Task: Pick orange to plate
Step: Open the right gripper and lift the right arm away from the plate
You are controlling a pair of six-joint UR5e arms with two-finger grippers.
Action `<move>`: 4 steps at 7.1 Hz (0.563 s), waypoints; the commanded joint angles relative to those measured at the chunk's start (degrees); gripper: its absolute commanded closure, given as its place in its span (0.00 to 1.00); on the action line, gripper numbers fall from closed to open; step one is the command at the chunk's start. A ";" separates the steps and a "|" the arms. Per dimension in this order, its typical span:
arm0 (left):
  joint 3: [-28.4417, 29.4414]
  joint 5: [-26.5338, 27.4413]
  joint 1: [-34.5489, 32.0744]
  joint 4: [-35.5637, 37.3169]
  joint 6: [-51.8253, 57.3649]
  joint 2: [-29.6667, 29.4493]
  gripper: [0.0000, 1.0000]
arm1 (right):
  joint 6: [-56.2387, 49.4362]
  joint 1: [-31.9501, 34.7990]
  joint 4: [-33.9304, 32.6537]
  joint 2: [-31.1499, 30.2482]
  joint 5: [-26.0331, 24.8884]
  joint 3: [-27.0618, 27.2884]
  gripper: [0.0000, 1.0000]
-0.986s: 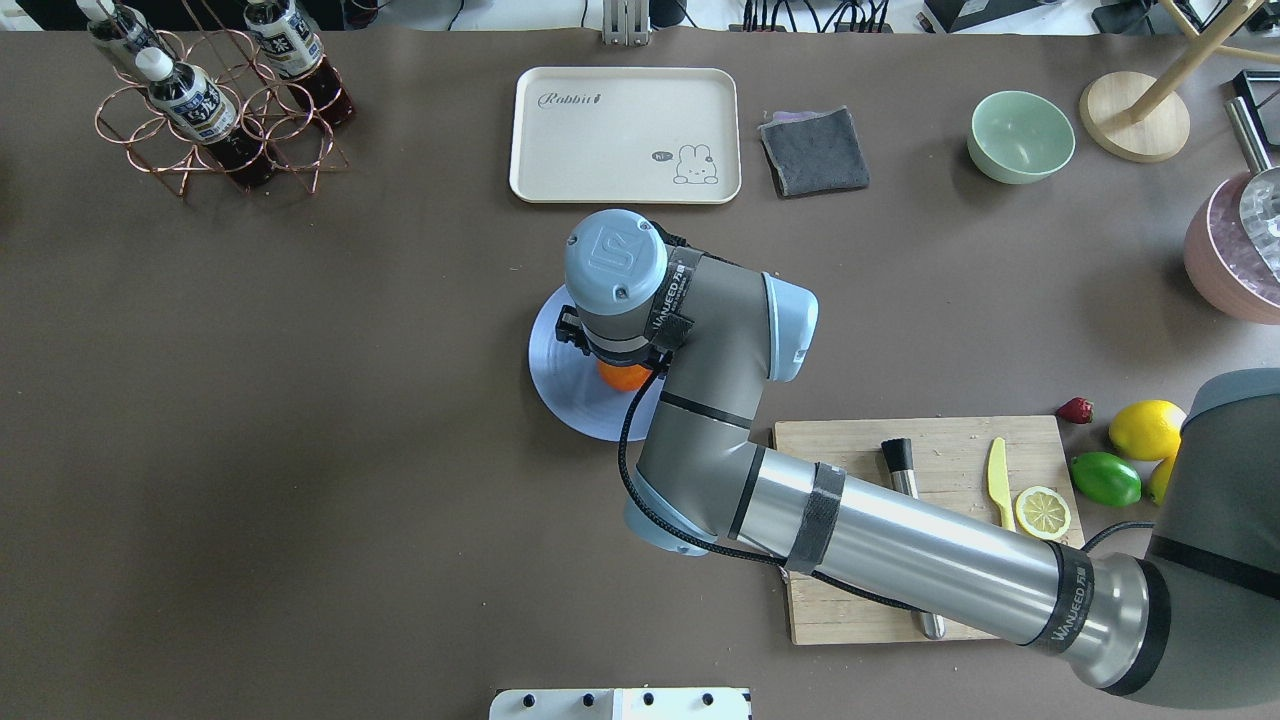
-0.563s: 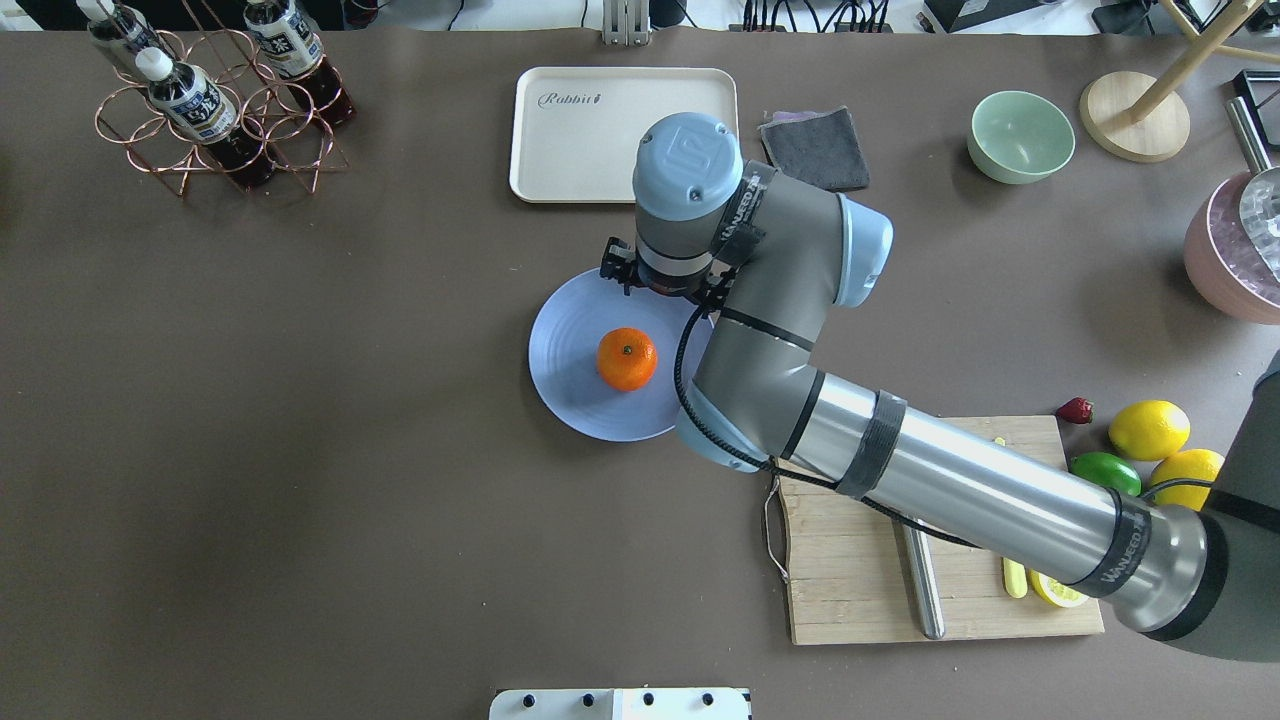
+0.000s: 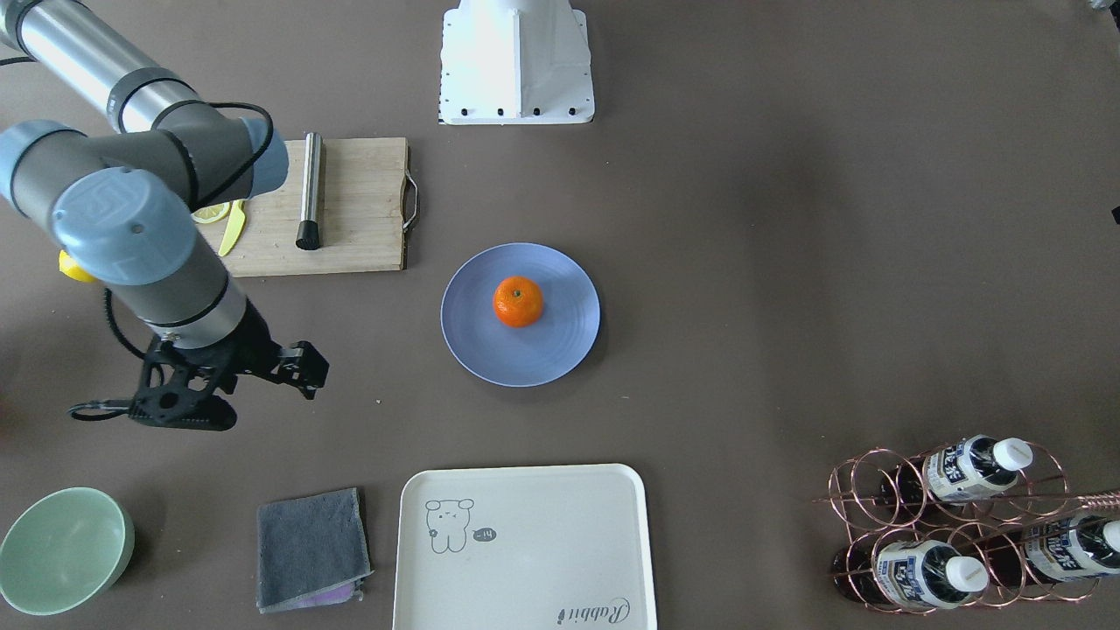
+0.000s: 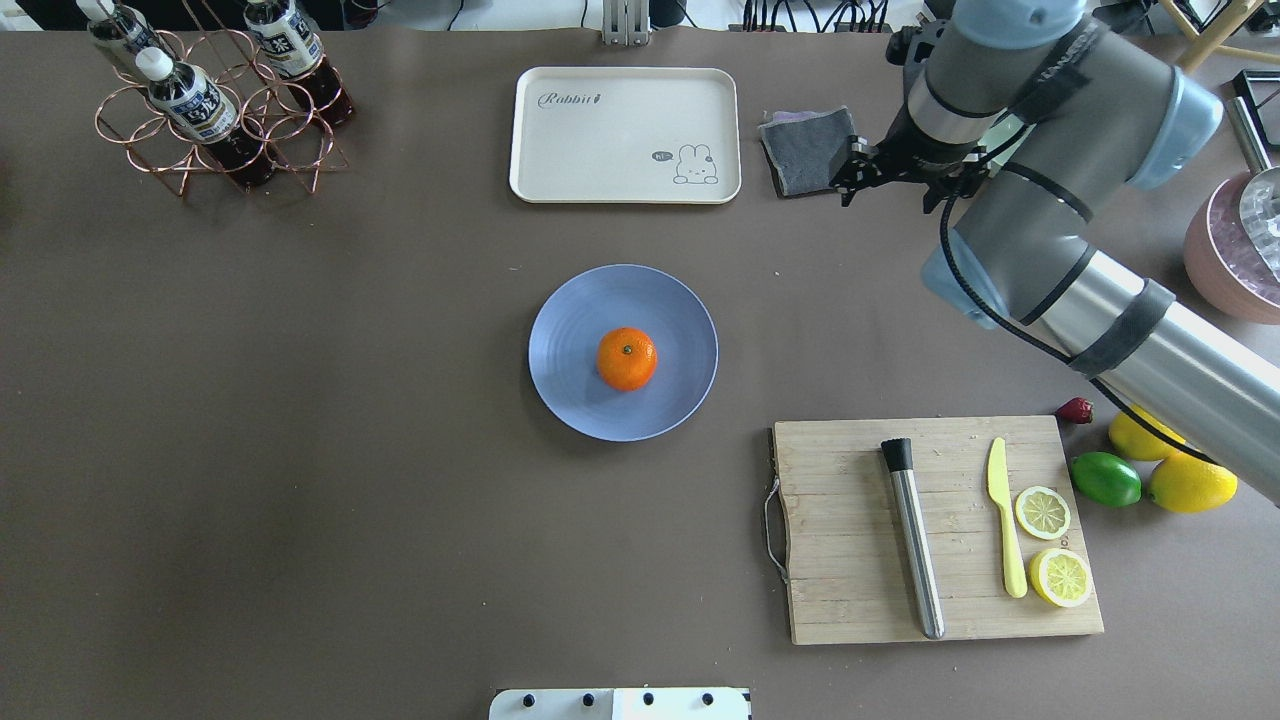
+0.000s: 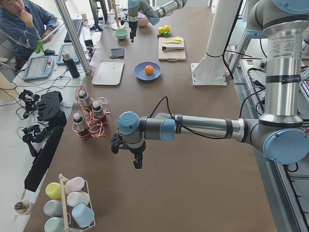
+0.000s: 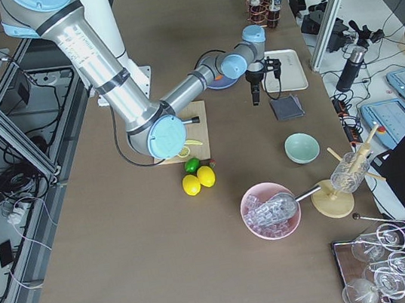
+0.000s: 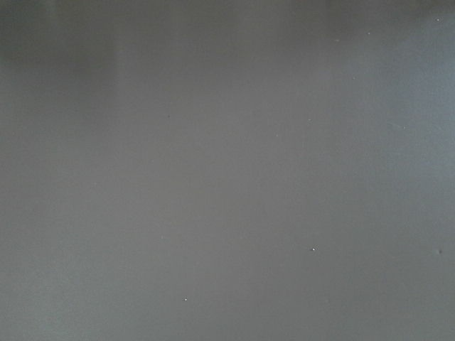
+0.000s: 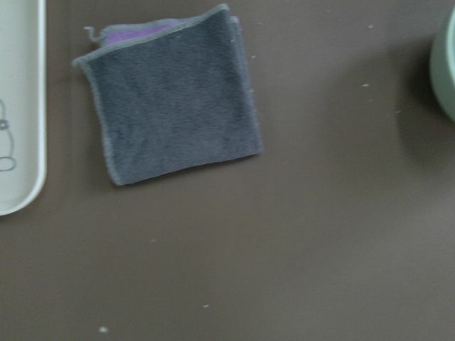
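The orange (image 4: 627, 359) rests a little right of centre on the round periwinkle-blue plate (image 4: 570, 320), stem dimple up; the front view shows the same orange (image 3: 518, 302) and plate (image 3: 560, 354). My right gripper (image 4: 888, 178) hangs open and empty high above the table at the back right, well clear of the plate, between the grey cloth and the green bowl. It shows with fingers spread in the front view (image 3: 234, 392). My left gripper (image 5: 126, 153) appears only in the left side view, far from the plate and empty; I cannot tell whether it is open or closed.
A cream tray (image 4: 625, 135) and grey cloth (image 4: 805, 150) lie behind the plate. A cutting board (image 4: 850, 540) with a metal rod, yellow knife and lemon slices sits front right, beside lemons and a lime (image 4: 1104, 479). Green bowl (image 3: 61, 547), pink bowl (image 4: 1225, 255), bottle rack (image 4: 210, 110).
My right gripper was low over the orange on the plate; it has lifted off and swung back and to the right, leaving the orange sitting on the plate.
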 commanded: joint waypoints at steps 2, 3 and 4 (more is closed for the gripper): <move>-0.17 -0.20 -0.29 0.05 -0.08 0.15 0.02 | -29.80 15.62 0.22 -15.98 6.94 3.55 0.00; 0.00 -0.29 -0.29 0.05 -0.09 -0.20 0.02 | -39.45 19.32 0.31 -20.29 7.38 3.47 0.00; -0.26 -0.29 -0.29 -0.04 -0.09 -0.11 0.02 | -45.81 23.79 0.31 -23.90 7.82 3.73 0.00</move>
